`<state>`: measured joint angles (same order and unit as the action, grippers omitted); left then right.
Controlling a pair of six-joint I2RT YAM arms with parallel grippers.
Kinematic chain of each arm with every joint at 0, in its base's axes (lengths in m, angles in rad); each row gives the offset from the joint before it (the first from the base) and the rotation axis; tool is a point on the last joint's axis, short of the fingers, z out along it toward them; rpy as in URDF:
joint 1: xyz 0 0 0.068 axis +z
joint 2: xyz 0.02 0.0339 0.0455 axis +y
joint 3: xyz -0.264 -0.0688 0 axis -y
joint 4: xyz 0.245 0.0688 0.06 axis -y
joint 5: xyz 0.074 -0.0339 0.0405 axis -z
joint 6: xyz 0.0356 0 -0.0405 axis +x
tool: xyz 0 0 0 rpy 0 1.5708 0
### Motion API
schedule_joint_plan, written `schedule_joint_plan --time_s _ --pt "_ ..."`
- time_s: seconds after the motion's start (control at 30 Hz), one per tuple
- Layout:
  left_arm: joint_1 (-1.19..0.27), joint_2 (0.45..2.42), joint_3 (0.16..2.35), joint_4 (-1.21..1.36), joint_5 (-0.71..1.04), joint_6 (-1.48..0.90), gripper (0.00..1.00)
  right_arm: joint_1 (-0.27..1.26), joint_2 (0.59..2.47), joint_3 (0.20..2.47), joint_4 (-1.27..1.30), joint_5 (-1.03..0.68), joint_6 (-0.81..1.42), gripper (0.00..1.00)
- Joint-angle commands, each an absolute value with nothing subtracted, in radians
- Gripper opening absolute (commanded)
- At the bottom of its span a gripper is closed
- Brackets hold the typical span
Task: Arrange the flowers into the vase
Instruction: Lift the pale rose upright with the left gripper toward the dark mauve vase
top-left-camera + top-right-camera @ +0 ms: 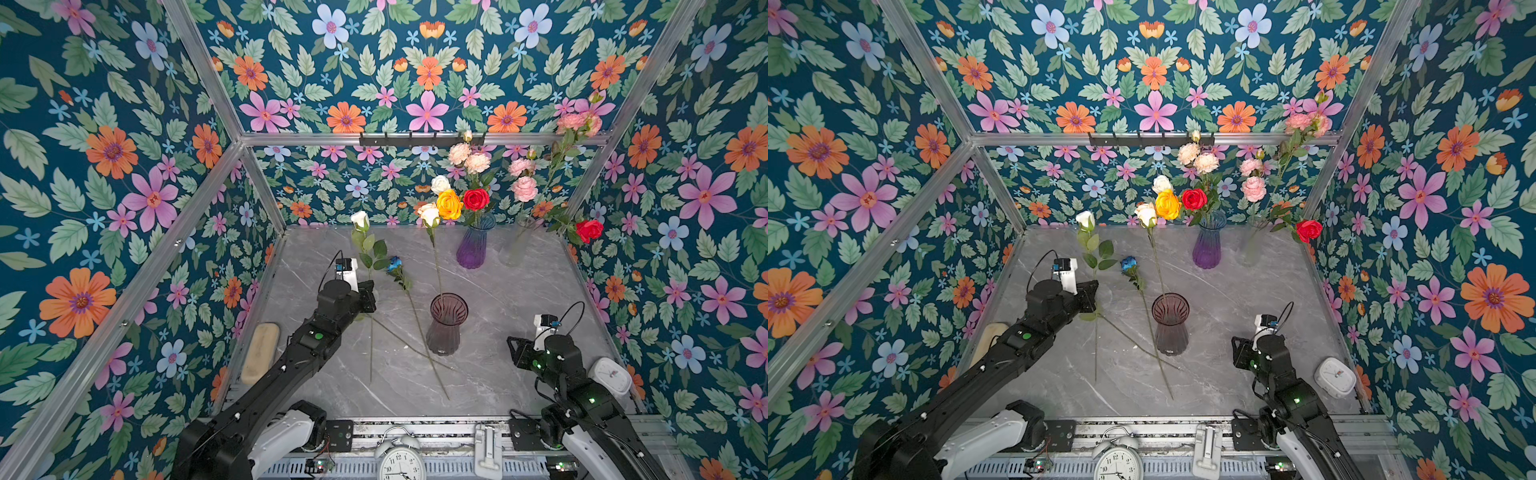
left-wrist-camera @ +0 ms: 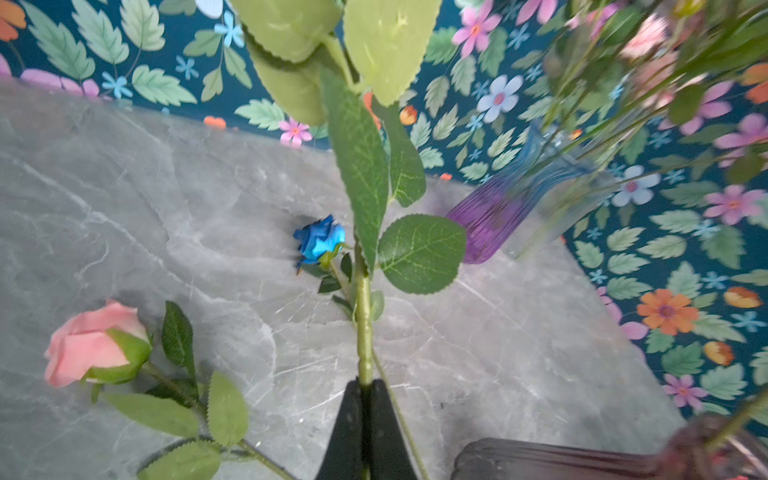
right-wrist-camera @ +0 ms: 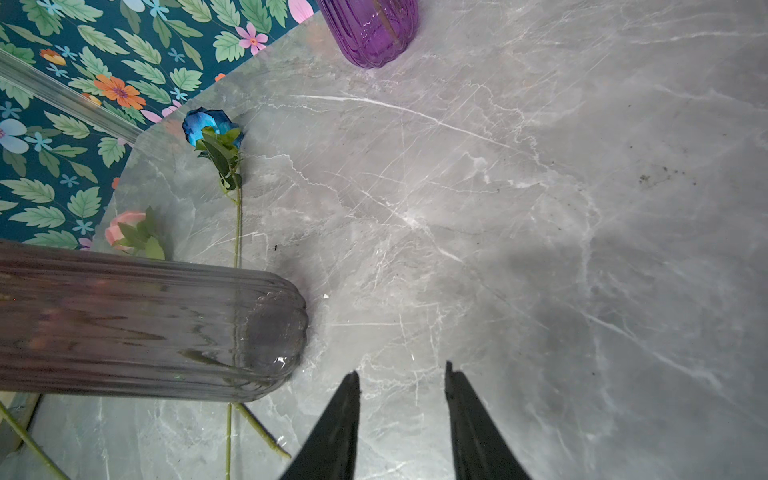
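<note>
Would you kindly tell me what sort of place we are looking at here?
Probably a robot test booth, not a real room: aluminium frame lined with floral wallpaper, marble-look tabletop, left arm and right arm mounted on a front rail.

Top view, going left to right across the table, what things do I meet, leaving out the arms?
beige pad → white rose → blue rose → smoky vase → purple vase → clear vase → white clock

L hand [image 1: 370,298] on white rose [image 1: 360,220] stem; blue rose [image 1: 395,264] flat on tbl [image 1: 519,299].
</note>
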<state>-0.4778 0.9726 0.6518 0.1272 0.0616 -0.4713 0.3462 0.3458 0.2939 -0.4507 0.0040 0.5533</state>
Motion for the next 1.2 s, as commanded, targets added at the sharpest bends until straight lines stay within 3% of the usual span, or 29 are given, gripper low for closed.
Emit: schedule_joint_plan --time_s 0.0,0.37,0.6,0.73,1.17 --pt "-0.479 0.925 0.672 0.220 0.132 -0.523 0.00 0.348 0.348 0.296 -0.433 0.008 0.548 0.37" --pt "-0.570 0.848 0.653 0.648 0.268 -0.607 0.05 0.347 0.342 0.297 -0.440 0.016 0.552 0.37" --pt "-0.808 0.874 0.631 0.999 0.214 -0.301 0.03 0.347 0.341 0.297 -0.439 0.016 0.554 0.37" --pt "-0.844 0.916 0.643 1.191 0.220 -0.258 0.01 0.348 0.342 0.297 -0.440 0.017 0.554 0.37" --pt "-0.858 1.127 0.813 1.281 0.255 -0.264 0.00 0.347 0.315 0.293 -0.449 0.023 0.555 0.37"
